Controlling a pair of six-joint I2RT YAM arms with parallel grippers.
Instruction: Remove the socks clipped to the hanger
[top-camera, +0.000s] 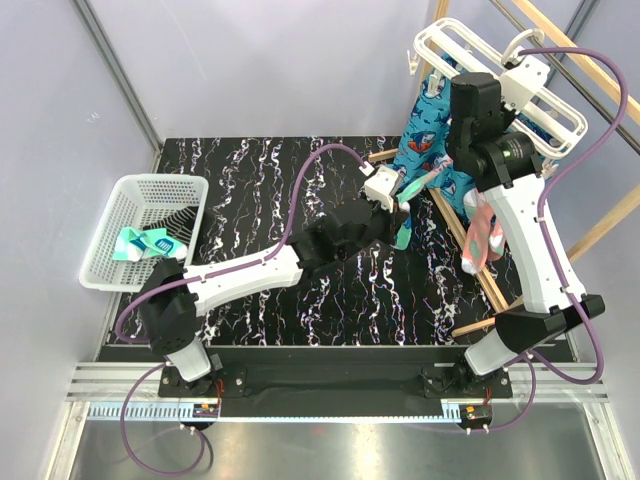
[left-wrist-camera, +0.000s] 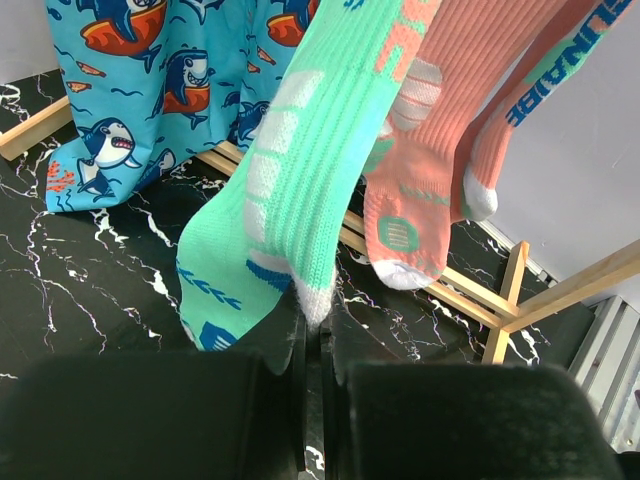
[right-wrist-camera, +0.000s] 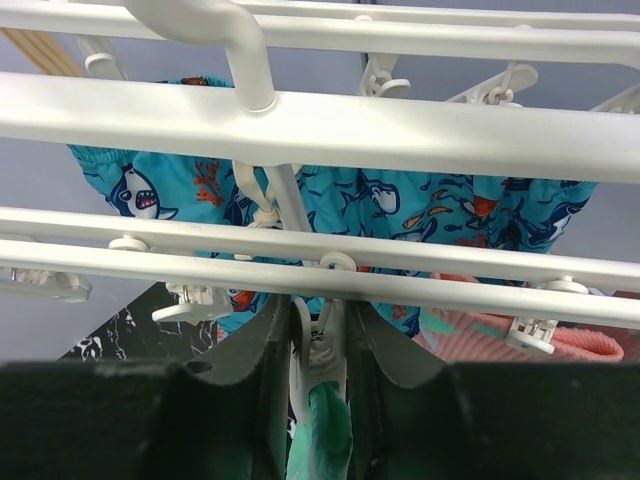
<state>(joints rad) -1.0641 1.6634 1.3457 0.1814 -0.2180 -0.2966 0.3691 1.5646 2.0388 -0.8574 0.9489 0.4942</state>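
Observation:
The white hanger (top-camera: 470, 50) hangs at the back right, its bars (right-wrist-camera: 300, 125) filling the right wrist view. Clipped to it are bright blue shark-print shorts (left-wrist-camera: 150, 90), a mint-green sock (left-wrist-camera: 300, 180) and salmon-pink socks (left-wrist-camera: 430, 190). My left gripper (left-wrist-camera: 318, 325) is shut on the white tip of the mint-green sock, well above the table. Up under the bars, my right gripper (right-wrist-camera: 322, 335) is shut on the white clip (right-wrist-camera: 325, 300) that holds the top of the mint-green sock (right-wrist-camera: 328, 430).
A white basket (top-camera: 120, 195) at the left table edge holds a mint-green patterned sock (top-camera: 145, 243). A light wooden bar frame (top-camera: 470, 250) stands around the hanger at the right, with its base rails on the black marbled table (top-camera: 260, 180).

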